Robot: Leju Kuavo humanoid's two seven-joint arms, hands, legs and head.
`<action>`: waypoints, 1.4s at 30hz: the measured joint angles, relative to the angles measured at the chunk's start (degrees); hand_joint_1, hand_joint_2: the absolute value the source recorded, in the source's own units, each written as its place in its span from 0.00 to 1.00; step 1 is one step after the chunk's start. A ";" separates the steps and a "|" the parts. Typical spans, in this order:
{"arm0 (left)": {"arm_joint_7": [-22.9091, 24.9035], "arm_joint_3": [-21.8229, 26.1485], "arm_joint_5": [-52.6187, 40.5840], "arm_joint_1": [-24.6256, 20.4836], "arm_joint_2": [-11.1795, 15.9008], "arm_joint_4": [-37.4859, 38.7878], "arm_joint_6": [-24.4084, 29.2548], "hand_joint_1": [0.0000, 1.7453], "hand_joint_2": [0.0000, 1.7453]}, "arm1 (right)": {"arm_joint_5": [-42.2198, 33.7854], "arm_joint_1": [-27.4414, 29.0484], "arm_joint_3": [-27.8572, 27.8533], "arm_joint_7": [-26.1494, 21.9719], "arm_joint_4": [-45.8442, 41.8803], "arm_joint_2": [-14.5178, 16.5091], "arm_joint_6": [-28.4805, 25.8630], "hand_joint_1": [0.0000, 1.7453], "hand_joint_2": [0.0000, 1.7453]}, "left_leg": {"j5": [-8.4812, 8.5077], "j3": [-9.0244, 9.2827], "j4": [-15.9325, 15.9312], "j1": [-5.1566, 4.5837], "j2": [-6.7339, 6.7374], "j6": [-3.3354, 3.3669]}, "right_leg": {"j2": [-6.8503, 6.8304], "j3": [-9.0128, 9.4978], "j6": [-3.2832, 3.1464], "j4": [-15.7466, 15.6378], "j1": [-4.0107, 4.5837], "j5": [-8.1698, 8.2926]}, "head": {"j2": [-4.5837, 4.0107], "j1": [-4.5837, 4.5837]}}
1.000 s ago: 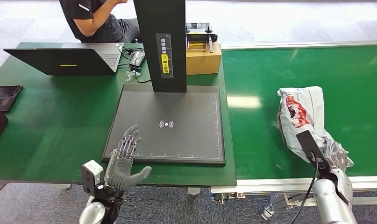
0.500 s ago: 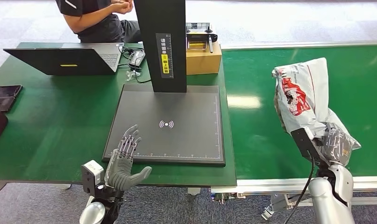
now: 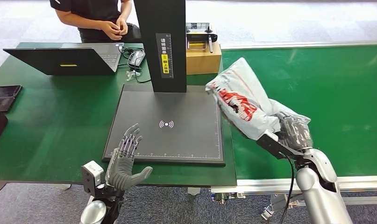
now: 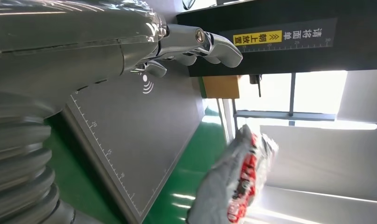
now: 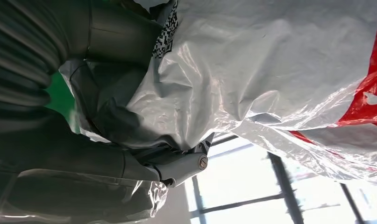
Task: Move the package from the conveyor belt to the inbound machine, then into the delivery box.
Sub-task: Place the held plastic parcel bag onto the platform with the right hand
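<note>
The white and red package point(image 3: 240, 100) is gripped by the right hand point(image 3: 294, 133) and held above the inbound machine's point(image 3: 177, 123) right edge, while the left hand point(image 3: 125, 161) is kept spread, empty.

The white package point(image 3: 242, 100) wraps over the right robot hand point(image 3: 294, 133), hiding most of its fingers; beyond the left robot hand point(image 3: 123, 161), the person point(image 3: 100, 18) is cut off at the picture's edge

green table point(image 3: 51, 116), pale tiled floor point(image 3: 289, 23), bright windows point(image 5: 252, 186)
</note>
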 joint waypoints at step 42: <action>-0.51 -1.39 0.51 -1.28 1.16 0.89 -0.28 0.00 1.00 | -4.72 -43.21 58.29 -3.88 31.96 8.50 5.81 1.00 1.00 | 0.14 -0.12 0.00 0.02 0.02 -0.06 | 0.02 -0.17 -0.03 0.05 0.03 0.06 | 0.00 0.00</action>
